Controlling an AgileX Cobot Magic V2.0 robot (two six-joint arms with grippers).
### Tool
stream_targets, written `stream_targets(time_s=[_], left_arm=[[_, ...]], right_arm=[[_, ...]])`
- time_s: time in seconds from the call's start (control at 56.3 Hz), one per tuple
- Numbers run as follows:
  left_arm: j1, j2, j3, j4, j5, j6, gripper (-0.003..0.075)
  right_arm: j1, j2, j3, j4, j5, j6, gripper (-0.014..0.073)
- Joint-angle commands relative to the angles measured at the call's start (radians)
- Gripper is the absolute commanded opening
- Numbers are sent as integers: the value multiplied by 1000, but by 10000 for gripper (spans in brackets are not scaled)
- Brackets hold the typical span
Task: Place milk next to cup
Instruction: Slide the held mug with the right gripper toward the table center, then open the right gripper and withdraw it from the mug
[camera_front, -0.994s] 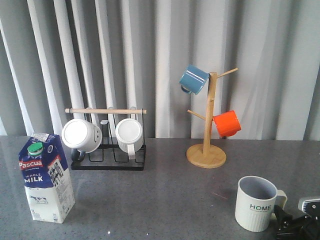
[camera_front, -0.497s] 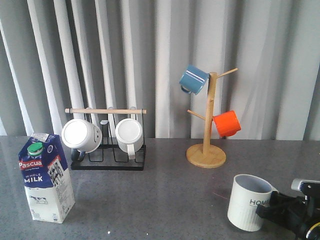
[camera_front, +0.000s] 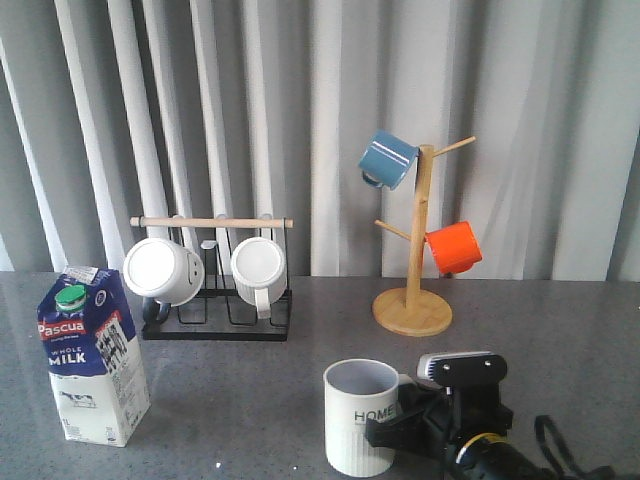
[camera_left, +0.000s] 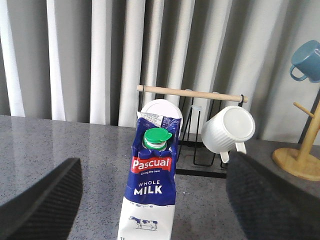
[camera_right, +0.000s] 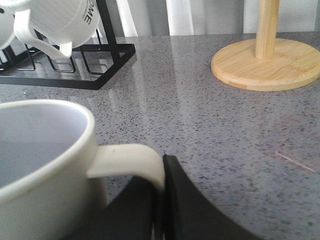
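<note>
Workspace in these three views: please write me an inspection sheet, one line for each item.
Surface: grey speckled table, dry.
Job's things: milk upright at front left; cup at front centre, well apart from it.
Clutter: black rack with two white mugs; wooden mug tree with blue mug and orange mug.
Grippers: right pincer shut on the cup handle; left pincer open, facing the milk.
Cables: black cable beside the right arm.
Surroundings: grey pleated curtain.
</note>
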Motion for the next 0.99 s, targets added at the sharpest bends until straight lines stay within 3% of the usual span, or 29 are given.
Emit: stream_targets(time_s=[0.0, 0.089, 0.231, 0.391, 0.781, 0.976], left_arm=[[-3, 0, -38, -3, -66, -8, 573], [-3, 0, -38, -3, -66, -8, 573], [-3, 0, -38, -3, -66, -8, 573], [-3, 0, -38, -3, -66, -8, 573], [-3, 0, -38, -3, -66, -8, 573], [-3, 0, -38, -3, -66, -8, 573]], right_arm=[[66, -15, -61, 252, -80, -161, -6], [108, 20, -92, 392, -124, -243, -4], [153, 65, -115, 435, -182, -278, 3], [162, 71, -115, 428, -185, -279, 46], [161, -16, -16, 342, -174, -278, 279], [161, -118, 108, 266, -174, -275, 300]])
